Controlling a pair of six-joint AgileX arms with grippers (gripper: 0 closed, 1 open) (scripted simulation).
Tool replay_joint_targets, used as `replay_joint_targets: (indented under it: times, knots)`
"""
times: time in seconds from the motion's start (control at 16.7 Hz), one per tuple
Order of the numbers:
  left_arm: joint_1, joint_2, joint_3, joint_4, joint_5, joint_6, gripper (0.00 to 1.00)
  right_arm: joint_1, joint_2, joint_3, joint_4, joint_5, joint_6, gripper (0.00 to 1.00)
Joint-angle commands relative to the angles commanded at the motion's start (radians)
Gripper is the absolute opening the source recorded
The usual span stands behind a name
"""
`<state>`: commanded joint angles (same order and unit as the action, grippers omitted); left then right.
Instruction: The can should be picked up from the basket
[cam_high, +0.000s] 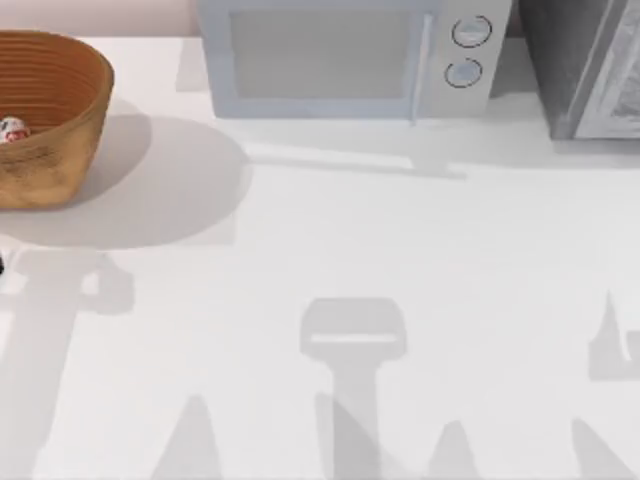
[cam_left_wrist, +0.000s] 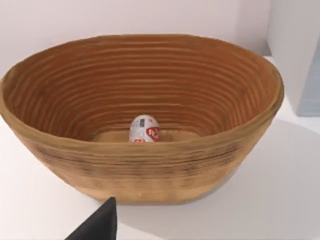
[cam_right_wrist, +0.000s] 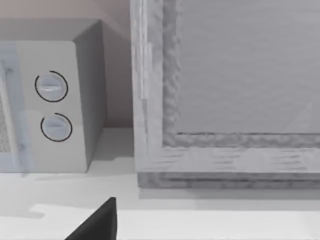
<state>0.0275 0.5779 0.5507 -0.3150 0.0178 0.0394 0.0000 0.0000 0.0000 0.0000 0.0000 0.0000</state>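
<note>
The basket (cam_high: 50, 115) stood at the far left of the white desk (cam_high: 400, 250), toward ten o'clock in the top view, its left part cut off by the picture's edge. The can (cam_high: 12, 129) lay inside it on the bottom, near the wall on the cut-off side, white with red marks. From the left wrist view the basket (cam_left_wrist: 150, 165) sat straight ahead on the desk, and the can (cam_left_wrist: 144, 129) rested at the middle of its floor, partly hidden behind the near rim, touching nothing but the woven base.

A dark tip of the left tool (cam_left_wrist: 97, 225) showed just short of the basket's near wall, apart from it; whether its fingers were apart or together could not be told. A like dark tip of the right tool (cam_right_wrist: 97, 222) showed above the desk, facing a microwave (cam_right_wrist: 55, 105) and a grey cabinet (cam_right_wrist: 225, 90) beside it; its fingers could not be judged either.

In the top view the microwave (cam_high: 350, 55) stood at twelve o'clock along the back edge, the cabinet (cam_high: 590, 60) at two o'clock, both well apart from the basket.
</note>
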Motion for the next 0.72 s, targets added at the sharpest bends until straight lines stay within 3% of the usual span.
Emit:
replay_joint_targets:
  times: [0.72]
  knots:
    - [0.062, 1.2, 1.138, -0.655, 0.036, 0.074, 1.0, 0.0, 0.0, 0.0, 0.0, 0.0, 0.0, 1.0]
